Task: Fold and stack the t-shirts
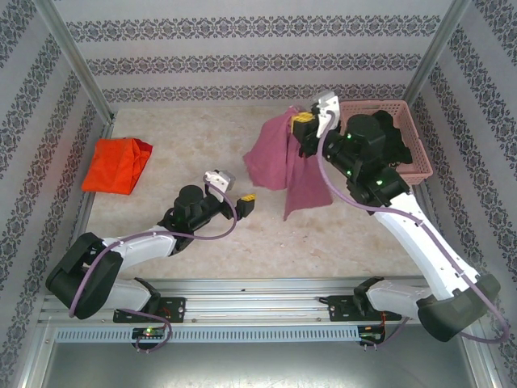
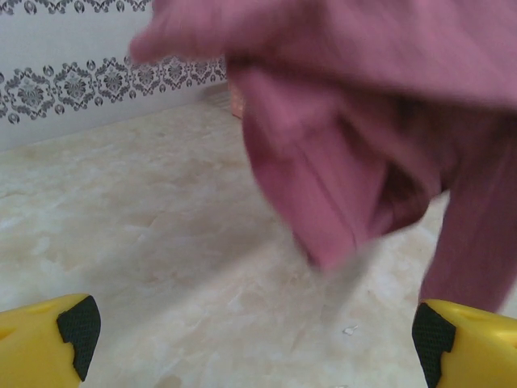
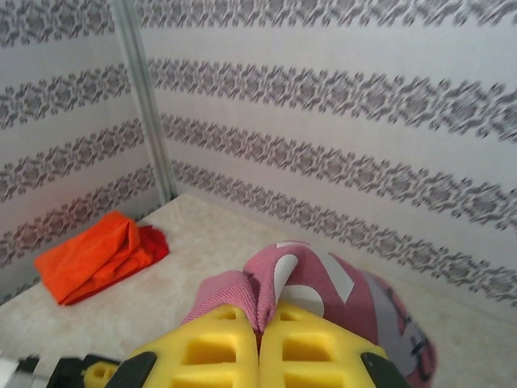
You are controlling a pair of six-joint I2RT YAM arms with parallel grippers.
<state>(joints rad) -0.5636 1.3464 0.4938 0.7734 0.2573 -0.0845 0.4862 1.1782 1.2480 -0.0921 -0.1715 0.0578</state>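
A maroon t-shirt (image 1: 279,158) with white lettering hangs in the air at the back middle of the table, bunched and draping down. My right gripper (image 1: 303,123) is shut on its top fold; the cloth (image 3: 295,279) is pinched between the yellow fingers (image 3: 214,347). My left gripper (image 1: 247,204) stands open low over the table, just in front of and below the hanging shirt (image 2: 347,137), with nothing between its fingertips (image 2: 77,327). A folded bright orange t-shirt (image 1: 117,164) lies at the left side of the table, and shows too as an orange bundle (image 3: 97,255) by the wall.
A pink basket (image 1: 404,137) stands at the back right, partly behind my right arm. Patterned walls close in the table on three sides, with a metal post (image 3: 145,97) in the far left corner. Bare marble tabletop (image 1: 186,137) lies between the two shirts.
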